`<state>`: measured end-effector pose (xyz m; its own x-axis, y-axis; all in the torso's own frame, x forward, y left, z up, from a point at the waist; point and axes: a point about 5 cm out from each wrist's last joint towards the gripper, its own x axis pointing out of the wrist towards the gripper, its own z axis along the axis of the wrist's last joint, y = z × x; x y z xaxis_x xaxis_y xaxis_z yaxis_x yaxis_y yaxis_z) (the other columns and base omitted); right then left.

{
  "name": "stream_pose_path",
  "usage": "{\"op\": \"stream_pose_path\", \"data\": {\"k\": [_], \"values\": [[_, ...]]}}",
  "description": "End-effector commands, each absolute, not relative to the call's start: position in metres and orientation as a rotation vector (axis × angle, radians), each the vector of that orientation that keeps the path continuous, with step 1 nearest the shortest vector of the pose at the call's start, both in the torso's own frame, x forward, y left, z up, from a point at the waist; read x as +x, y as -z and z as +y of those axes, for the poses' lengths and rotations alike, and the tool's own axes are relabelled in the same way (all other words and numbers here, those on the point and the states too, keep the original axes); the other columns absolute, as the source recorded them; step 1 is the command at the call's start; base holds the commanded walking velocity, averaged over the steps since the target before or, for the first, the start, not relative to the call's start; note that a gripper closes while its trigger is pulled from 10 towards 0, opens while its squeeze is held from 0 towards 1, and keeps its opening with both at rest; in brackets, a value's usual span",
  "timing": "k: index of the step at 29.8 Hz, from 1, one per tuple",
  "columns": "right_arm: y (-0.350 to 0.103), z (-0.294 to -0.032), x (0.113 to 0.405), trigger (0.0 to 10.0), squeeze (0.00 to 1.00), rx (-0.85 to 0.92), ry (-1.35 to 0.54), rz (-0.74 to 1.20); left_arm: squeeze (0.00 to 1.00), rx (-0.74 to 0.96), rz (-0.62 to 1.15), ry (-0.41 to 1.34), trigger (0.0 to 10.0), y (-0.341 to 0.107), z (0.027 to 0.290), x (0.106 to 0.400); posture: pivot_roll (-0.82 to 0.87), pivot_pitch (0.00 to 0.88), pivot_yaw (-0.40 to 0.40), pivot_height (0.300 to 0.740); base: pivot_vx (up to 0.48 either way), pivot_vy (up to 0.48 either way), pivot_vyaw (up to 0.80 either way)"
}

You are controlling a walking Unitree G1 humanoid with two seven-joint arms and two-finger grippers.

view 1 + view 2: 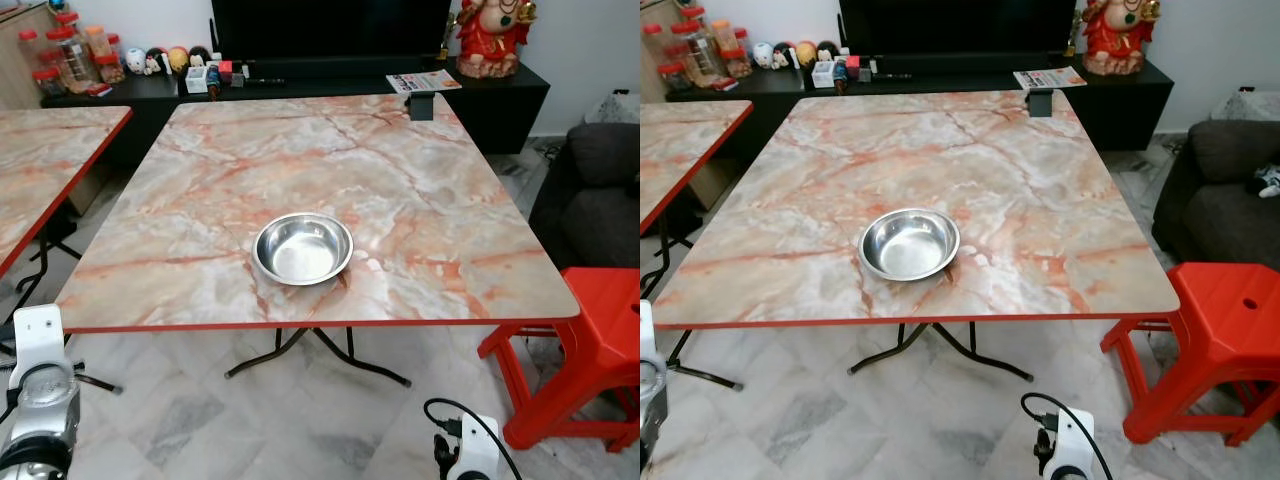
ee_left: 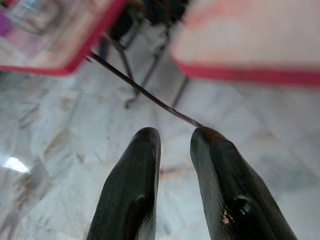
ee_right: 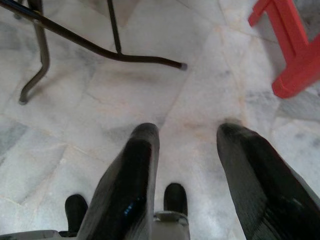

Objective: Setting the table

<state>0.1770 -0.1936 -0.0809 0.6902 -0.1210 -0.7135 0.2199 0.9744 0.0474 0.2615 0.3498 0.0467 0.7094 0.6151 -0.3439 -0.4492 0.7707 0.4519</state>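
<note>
A round steel bowl [image 1: 302, 248] stands empty on the near middle of the pink marble table [image 1: 400, 170], close to its front edge. Both arms are in front of the table, the left gripper about level with its top and the right one below it. At the lower left is the left arm [image 1: 35, 400]; its left gripper [image 2: 175, 137] points at the floor with a narrow gap between its fingers and nothing in it. The right arm [image 1: 465, 450] is at the bottom edge. Its right gripper [image 3: 187, 132] is open over the floor tiles, holding nothing.
A red plastic stool [image 1: 590, 340] stands at the table's right front corner, with a dark sofa [image 1: 590, 200] behind it. A second marble table [image 1: 40, 160] is on the left. A black cabinet [image 1: 330, 85] with jars and figurines runs along the back wall. The table's black legs [image 3: 100, 50] cross the floor.
</note>
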Motion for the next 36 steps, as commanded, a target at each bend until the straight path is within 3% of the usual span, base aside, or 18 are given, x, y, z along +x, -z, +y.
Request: {"op": "stream_pose_path", "data": {"k": [1, 4, 12, 22, 29, 36], "values": [[0.081, -0.192, 0.178, 10.0, 0.0, 0.131, 0.185, 0.787, 0.0, 0.382, 0.542, -0.583, 10.0, -0.044, 0.353, 0.258, -0.01, 0.0, 0.037, 0.74, 0.0, 0.0, 0.0], [0.081, -0.192, 0.177, 10.0, 0.0, 0.13, 0.185, 0.792, 0.0, 0.512, 0.706, -0.42, 10.0, -0.024, 0.346, 0.248, 0.0, 0.0, 0.033, 0.74, 0.0, 0.0, 0.0], [0.081, -0.194, 0.177, 10.0, 0.0, 0.132, 0.194, 0.791, 0.0, 0.513, 0.913, -0.236, 10.0, 0.013, 0.32, 0.229, -0.01, 0.0, 0.035, 0.74, 0.0, 0.0, 0.0], [0.082, -0.195, 0.176, 10.0, 0.0, 0.132, 0.195, 0.797, 0.0, 0.397, 0.987, -0.152, 10.0, 0.041, 0.288, 0.213, 0.0, 0.0, 0.025, 0.74, 0.0, 0.0, 0.0], [0.083, -0.194, 0.174, 10.0, 0.0, 0.139, 0.189, 0.804, 0.0, 0.127, 0.893, -0.143, 10.0, 0.053, 0.244, 0.22, -0.01, 0.0, 0.023, 0.74, 0.0, 0.0, 0.0], [0.084, -0.195, 0.171, 10.0, 0.0, 0.14, 0.191, 0.818, 0.0, 0.081, 0.949, -0.108, 10.0, 0.067, 0.221, 0.208, -0.03, 0.0, 0.019, 0.74, 0.0, 0.0, 0.0]]}}
